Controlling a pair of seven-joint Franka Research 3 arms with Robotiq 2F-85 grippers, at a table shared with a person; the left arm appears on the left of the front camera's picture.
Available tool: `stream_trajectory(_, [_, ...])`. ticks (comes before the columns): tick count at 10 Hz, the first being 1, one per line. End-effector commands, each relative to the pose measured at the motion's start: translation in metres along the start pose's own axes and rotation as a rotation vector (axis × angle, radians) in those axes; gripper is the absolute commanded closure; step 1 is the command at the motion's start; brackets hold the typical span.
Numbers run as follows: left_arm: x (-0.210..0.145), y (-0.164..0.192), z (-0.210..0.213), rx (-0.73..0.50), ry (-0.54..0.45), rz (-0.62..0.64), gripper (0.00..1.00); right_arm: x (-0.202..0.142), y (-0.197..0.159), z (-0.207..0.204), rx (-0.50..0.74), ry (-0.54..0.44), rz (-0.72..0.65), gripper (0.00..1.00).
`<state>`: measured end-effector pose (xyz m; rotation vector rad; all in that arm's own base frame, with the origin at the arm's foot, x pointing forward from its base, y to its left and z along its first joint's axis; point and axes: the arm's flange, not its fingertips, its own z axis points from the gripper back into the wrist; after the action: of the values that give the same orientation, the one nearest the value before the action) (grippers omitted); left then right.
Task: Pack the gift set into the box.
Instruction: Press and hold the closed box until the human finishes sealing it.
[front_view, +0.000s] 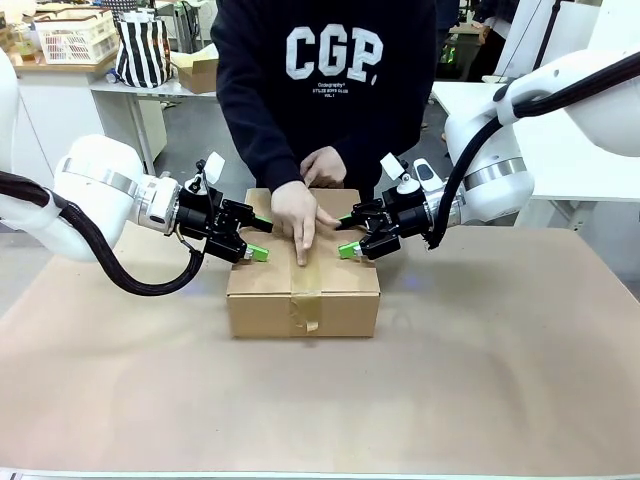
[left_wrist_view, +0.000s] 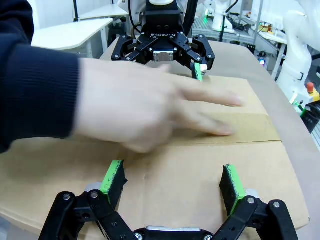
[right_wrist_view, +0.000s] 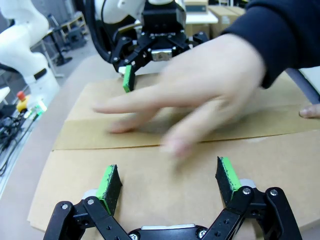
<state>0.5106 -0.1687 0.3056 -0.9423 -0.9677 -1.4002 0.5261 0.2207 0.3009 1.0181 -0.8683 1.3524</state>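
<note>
The box (front_view: 335, 285) is a brown cardboard carton in the middle of the table, its flaps shut and brown tape (front_view: 307, 300) running over the seam and down the front. A person's hand (front_view: 296, 215) presses flat on the tape; the other hand (front_view: 324, 165) rests on the far edge. My left gripper (front_view: 258, 237) stands open over the box's left top edge, its fingers (left_wrist_view: 114, 176) spread above the cardboard (left_wrist_view: 170, 175). My right gripper (front_view: 349, 235) stands open over the right top edge (right_wrist_view: 170, 190). The gift set is hidden.
Brown paper (front_view: 480, 360) covers the table around the box. The person (front_view: 330, 80) in a dark sweatshirt stands at the far edge. Behind, a white basket (front_view: 75, 35) and a striped bag (front_view: 143, 50) sit on a counter.
</note>
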Motion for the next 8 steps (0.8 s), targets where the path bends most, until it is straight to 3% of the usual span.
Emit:
stream_trajectory(1, [-0.0026,-0.0015,-0.0002,-0.001,0.004,0.004,0.0,-0.0027,0.0006,-0.0008,-0.002,0.006,-0.003,0.0])
stream_trajectory(8, [-0.0026,-0.0015,-0.0002,-0.001,0.004,0.004,0.0,-0.0027,0.0006,-0.0008,-0.002,0.006,-0.003,0.0])
